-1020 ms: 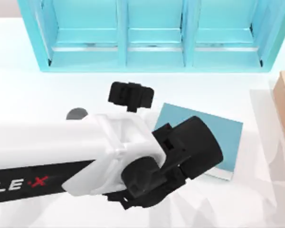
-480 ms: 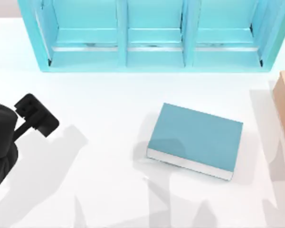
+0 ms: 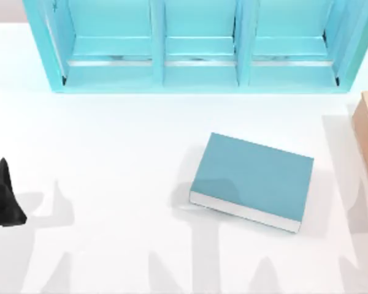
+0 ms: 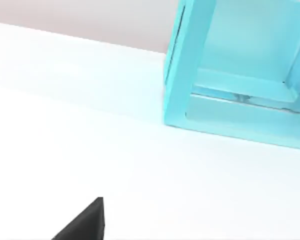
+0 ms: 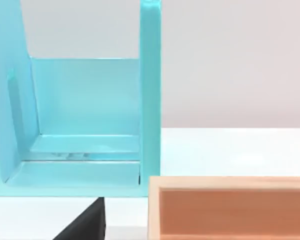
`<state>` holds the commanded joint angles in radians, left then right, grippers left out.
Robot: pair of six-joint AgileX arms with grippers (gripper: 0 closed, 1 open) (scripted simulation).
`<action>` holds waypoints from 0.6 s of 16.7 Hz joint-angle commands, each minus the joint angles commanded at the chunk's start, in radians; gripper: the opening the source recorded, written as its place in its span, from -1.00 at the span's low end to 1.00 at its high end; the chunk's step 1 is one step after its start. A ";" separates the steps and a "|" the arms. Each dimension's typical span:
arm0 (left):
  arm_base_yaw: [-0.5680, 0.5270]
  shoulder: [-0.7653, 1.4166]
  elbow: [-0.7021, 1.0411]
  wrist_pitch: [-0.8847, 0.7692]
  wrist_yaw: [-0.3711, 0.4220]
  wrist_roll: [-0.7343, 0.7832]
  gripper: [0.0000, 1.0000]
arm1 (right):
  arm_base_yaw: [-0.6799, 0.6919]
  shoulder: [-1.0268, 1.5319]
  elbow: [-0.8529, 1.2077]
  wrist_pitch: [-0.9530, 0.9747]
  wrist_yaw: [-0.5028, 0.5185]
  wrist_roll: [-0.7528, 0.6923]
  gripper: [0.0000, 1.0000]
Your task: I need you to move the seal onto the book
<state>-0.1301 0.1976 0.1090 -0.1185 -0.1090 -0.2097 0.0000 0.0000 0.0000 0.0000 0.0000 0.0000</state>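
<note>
Flat teal-blue hardcover book (image 3: 251, 179) lies bare at table centre-right; left gripper (image 3: 3, 199) at 9 o'clock edge, open or closed cannot tell

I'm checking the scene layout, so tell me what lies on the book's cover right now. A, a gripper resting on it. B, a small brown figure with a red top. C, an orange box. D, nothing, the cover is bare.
D: in the top view the book shows a plain teal cover with only faint shadow on it.
</note>
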 joint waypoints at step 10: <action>0.130 -0.198 -0.109 0.119 0.109 0.210 1.00 | 0.000 0.000 0.000 0.000 0.000 0.000 1.00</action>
<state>0.0000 0.0000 0.0000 0.0000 0.0000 0.0000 0.0000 0.0000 0.0000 0.0000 0.0000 0.0000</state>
